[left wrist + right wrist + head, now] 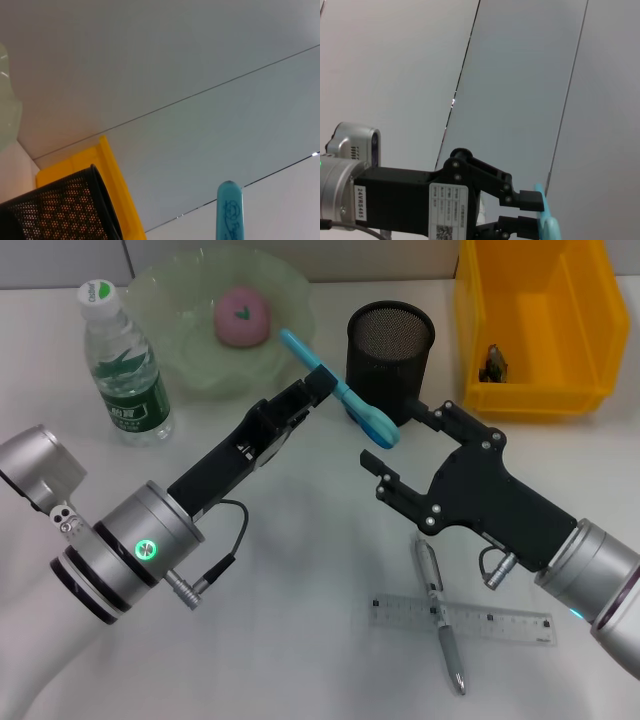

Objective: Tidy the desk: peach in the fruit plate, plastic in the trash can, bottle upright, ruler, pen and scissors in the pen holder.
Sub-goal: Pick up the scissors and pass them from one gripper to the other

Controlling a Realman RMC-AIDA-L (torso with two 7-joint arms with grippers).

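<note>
My left gripper (pixel 322 388) is shut on the blue scissors (pixel 352 403), held slanted in the air just left of the black mesh pen holder (pixel 390 345). The scissors' handle end reaches the gap of my open right gripper (pixel 392 436); whether they touch I cannot tell. The pink peach (pixel 241 317) lies in the green glass fruit plate (pixel 180 350). The bottle (pixel 125 365) stands upright at the far left. The clear ruler (pixel 500 622) lies near the front with the silver pen (pixel 441 625) across it. The right wrist view shows the left gripper (pixel 532 215) and scissors (pixel 549 227).
The yellow trash can (pixel 580 350) stands at the back right with a small dark piece (pixel 493 365) inside. The left wrist view shows the pen holder (pixel 60 210), the yellow bin (pixel 117 185) behind it and the scissors tip (pixel 230 210).
</note>
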